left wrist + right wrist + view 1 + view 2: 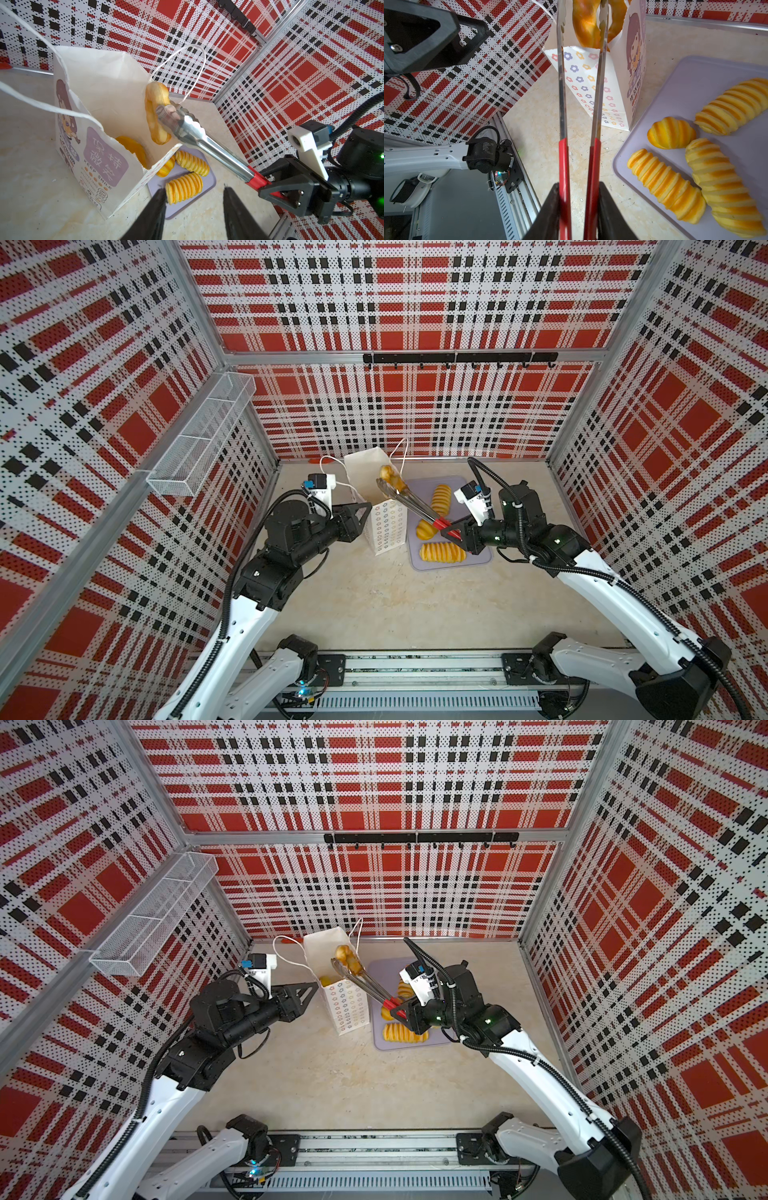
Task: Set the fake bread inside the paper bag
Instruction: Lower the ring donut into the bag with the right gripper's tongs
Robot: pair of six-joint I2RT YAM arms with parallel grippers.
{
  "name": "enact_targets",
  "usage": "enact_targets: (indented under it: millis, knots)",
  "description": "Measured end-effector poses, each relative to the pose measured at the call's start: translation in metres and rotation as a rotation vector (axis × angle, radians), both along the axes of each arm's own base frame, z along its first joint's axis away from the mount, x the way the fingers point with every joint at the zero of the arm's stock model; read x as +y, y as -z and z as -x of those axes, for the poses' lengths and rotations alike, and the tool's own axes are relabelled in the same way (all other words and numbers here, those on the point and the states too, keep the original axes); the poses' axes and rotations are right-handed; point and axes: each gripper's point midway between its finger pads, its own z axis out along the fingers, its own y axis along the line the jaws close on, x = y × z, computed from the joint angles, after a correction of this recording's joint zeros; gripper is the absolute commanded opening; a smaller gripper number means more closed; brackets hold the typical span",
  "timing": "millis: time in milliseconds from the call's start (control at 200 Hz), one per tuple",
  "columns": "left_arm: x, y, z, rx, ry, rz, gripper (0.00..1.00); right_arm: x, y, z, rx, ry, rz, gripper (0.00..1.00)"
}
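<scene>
My right gripper (578, 185) is clamped on the red-handled tongs (209, 145), which pinch a ring donut (156, 112) over the mouth of the paper bag (104, 83) near the rear edge of the worktop (374, 605). The left gripper (195, 189) stands half-spread and empty. Next, I judge, I lower the donut and ease the squeeze.

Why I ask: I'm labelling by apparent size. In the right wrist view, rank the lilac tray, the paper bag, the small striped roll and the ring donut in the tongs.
1. lilac tray, though cropped by the frame.
2. paper bag.
3. ring donut and small striped roll: look alike, and the donut is cropped, so unranked.
</scene>
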Motion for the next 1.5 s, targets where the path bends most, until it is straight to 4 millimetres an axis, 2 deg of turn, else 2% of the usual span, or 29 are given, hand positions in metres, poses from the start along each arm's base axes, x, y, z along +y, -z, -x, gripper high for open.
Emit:
enact_targets:
  millis: [306, 691, 1107, 1498]
  knots:
    - [0.000, 0.002, 0.001, 0.002, 0.000, -0.001, 0.49, 0.002, -0.018, 0.000, -0.056, 0.003, 0.064, 0.30]
    - [0.000, 0.004, 0.000, 0.008, -0.001, -0.002, 0.48, 0.003, -0.009, 0.000, -0.076, 0.006, 0.198, 0.30]
    - [0.000, 0.006, -0.001, 0.014, -0.001, -0.003, 0.48, -0.006, -0.022, 0.000, -0.124, 0.027, 0.267, 0.30]
    - [0.000, 0.005, -0.001, 0.014, -0.001, -0.002, 0.48, 0.004, -0.017, -0.001, -0.145, -0.010, 0.348, 0.30]
